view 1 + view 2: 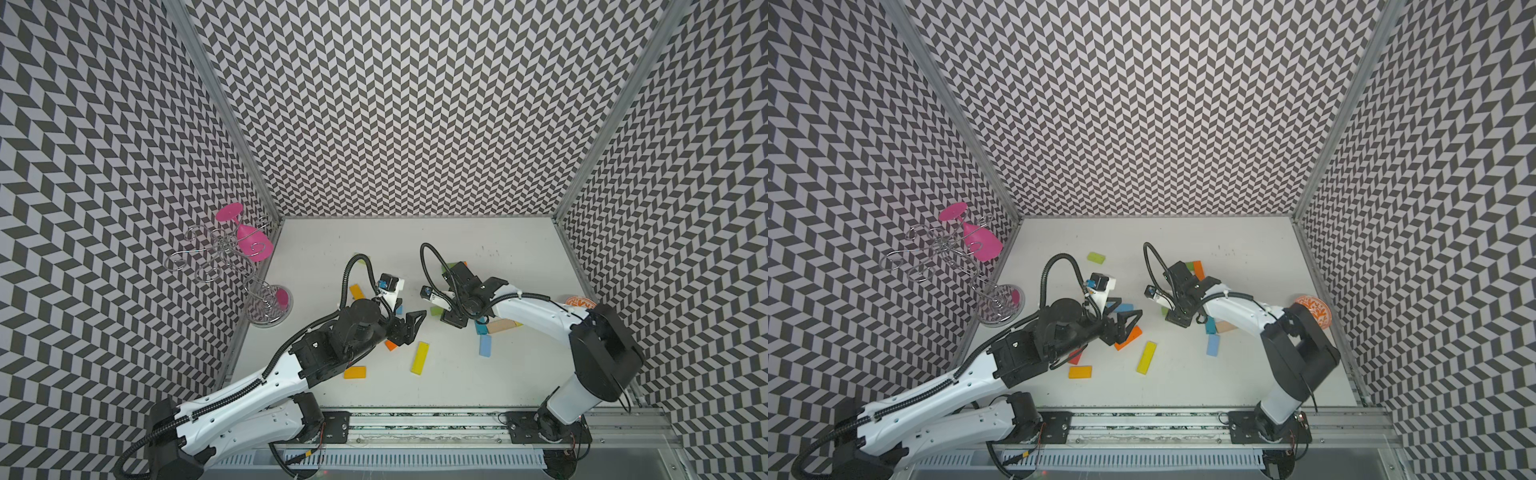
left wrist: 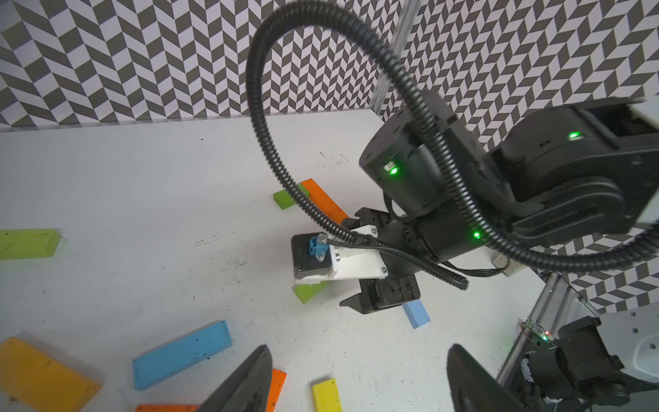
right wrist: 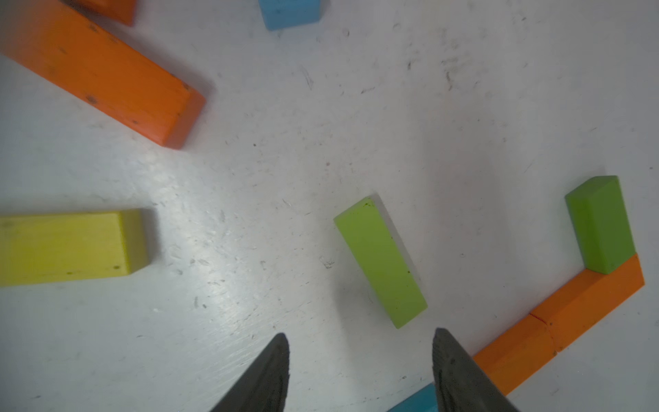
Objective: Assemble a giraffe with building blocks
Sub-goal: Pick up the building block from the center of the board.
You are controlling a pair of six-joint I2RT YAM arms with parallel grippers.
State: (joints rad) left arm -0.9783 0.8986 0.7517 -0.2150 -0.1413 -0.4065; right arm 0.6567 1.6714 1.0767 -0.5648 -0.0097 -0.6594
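Blocks (image 2: 182,353): two lime (image 2: 28,242), one dark green (image 2: 284,199).

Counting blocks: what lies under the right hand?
A light green wooden block lies flat on the white table below the open right hand; one corner of a blue block peeks out, the rest covered.

A robotics lab test cell: black-and-white chevron-patterned wall panels (image 1: 415,104) in aluminium framing posts (image 1: 222,104) enclose a scuffed white tabletop (image 1: 415,249) (two white-and-black robot arms (image 1: 257,386) bolted to a metal base rail (image 1: 415,428)).
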